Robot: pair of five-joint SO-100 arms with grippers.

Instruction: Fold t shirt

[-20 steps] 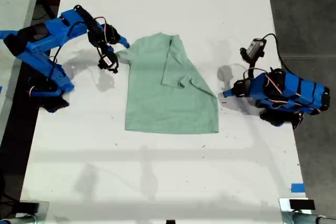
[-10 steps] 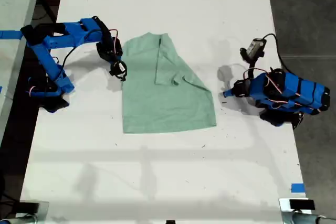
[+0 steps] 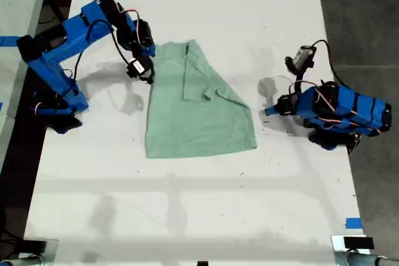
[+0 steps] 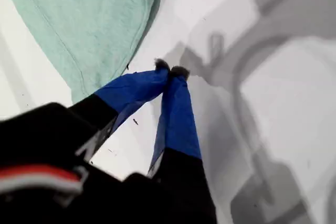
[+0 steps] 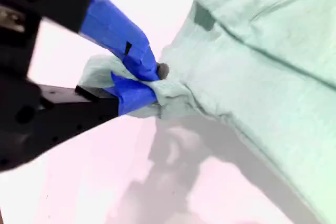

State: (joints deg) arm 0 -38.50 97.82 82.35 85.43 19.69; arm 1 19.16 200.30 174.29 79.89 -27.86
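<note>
the t shirt (image 3: 199,107) lies mid-counter (image 3: 187,216), partly folded. my second gripper (image 5: 152,80) pinches its sleeve edge at the exterior view's left. my first gripper (image 4: 170,69), fingers together and empty, rests beside the shirt's opposite edge.

Count from my station: one t shirt (image 3: 199,107) on one white desk (image 3: 187,216). Two blue arms: my first gripper (image 3: 269,111), my second gripper (image 3: 148,74). One strip of blue tape (image 3: 353,222) on desk edge.
</note>
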